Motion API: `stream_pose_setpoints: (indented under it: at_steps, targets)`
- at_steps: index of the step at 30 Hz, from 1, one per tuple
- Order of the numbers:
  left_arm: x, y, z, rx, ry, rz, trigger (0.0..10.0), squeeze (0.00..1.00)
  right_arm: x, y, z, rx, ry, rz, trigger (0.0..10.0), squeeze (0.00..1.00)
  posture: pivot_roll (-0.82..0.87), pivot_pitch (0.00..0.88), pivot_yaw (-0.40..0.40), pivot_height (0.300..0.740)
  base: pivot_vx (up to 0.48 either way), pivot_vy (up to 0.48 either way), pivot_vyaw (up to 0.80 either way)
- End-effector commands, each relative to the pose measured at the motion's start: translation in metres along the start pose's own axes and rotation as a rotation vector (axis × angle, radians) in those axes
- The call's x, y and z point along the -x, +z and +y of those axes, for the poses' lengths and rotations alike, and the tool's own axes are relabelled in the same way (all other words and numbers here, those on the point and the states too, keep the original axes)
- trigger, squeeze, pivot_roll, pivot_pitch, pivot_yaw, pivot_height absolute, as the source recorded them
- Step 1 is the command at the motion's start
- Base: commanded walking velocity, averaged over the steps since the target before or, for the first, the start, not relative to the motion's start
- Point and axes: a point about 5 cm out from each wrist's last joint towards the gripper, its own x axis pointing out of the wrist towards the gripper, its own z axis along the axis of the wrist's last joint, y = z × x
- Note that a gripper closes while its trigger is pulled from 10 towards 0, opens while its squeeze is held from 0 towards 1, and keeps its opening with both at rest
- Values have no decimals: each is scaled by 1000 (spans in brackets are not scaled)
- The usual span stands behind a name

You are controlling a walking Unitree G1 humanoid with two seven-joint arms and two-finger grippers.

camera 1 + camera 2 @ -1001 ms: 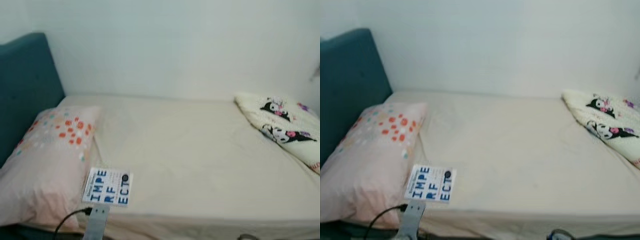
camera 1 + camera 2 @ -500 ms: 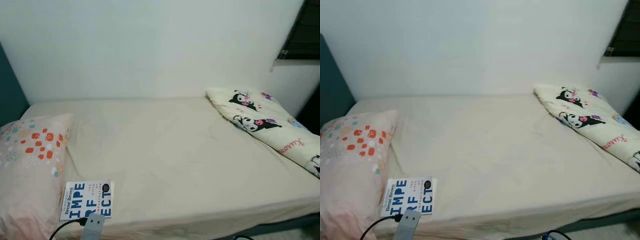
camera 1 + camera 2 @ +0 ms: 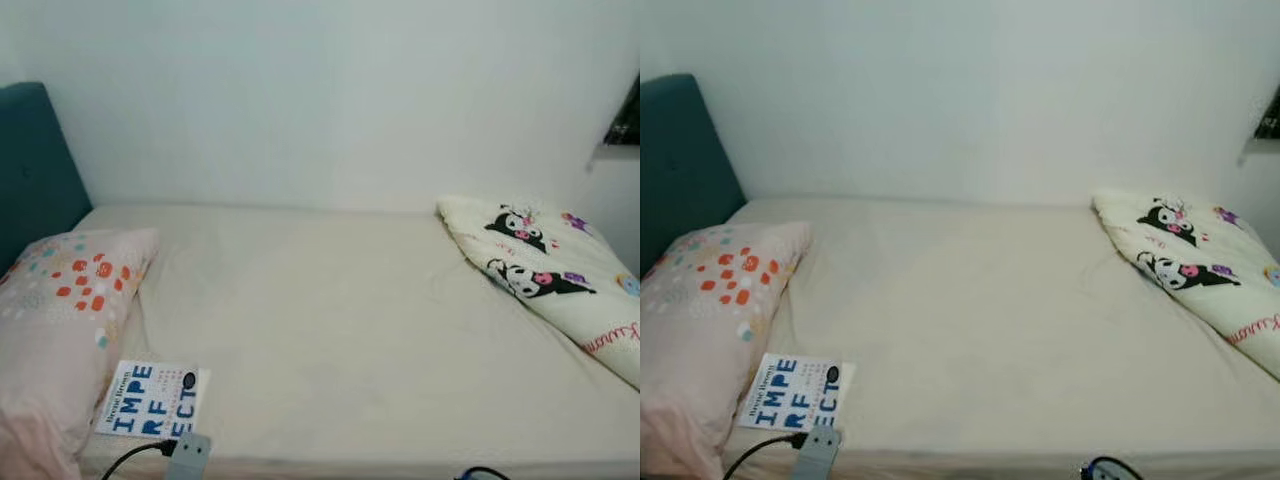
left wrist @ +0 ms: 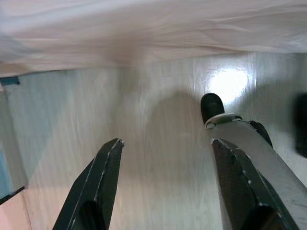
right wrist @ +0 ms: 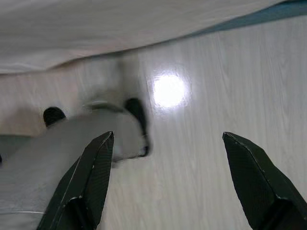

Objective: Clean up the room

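At the far left a teal headboard [image 3: 35,165] stands against the pale wall [image 3: 320,90]. Just to its right, at the left end of the bed [image 3: 330,330], lies a pink pillow [image 3: 60,330] printed with orange, red and green dots near its far end. At the pillow's near right corner, touching its edge, a book [image 3: 148,400] lies flat on the cream sheet close to the bed's near edge. Its cover is white with large blue block letters in rows, reading IMPE, RF and ECT, a line of small dark type along one side and a small dark round mark at one corner. Just in front of the book, at the near edge of the head views, sits a grey piece of the robot [image 3: 187,458] with a black cable [image 3: 130,460] curving off to the left.

The middle of the bed is smooth cream sheet with faint creases. At the right end lies a cream blanket [image 3: 545,270] bunched into a long roll running from far to near right, printed with black-and-white cartoon characters with pink details and some red script.

The left gripper [image 4: 165,182] hangs low over pale wood-grain floor [image 4: 158,120] beside the draped sheet edge, its fingers spread wide with nothing between them; the robot's grey leg and dark foot [image 4: 213,108] are beside it. The right gripper [image 5: 168,182] hangs likewise over the floor, fingers wide apart and holding nothing, with a bright glare spot [image 5: 169,91] on the boards beyond.
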Motion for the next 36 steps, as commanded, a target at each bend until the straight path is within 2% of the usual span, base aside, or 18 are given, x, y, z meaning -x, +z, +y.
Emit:
stream_pose_setpoints:
  at_steps: [1, 17, 36]
  targets:
    - [0, -1, -2, -16, -9, 6, 10000, 0, 0, 2, -4, -5, -12, -3, 10000, 0, -114, 0, -36, 735, 0, -472, 0]
    - [0, -3, -3, -50, -15, 9, 10000, 0, 1, 2, -7, 2, -20, -5, 10000, 0, -118, 0, -31, 735, 0, -472, 0]
    - [1, -4, -7, -64, -29, 10, 10000, 0, 0, 11, -3, -24, -15, -34, 10000, 0, -132, 0, -20, 735, 0, -472, 0]
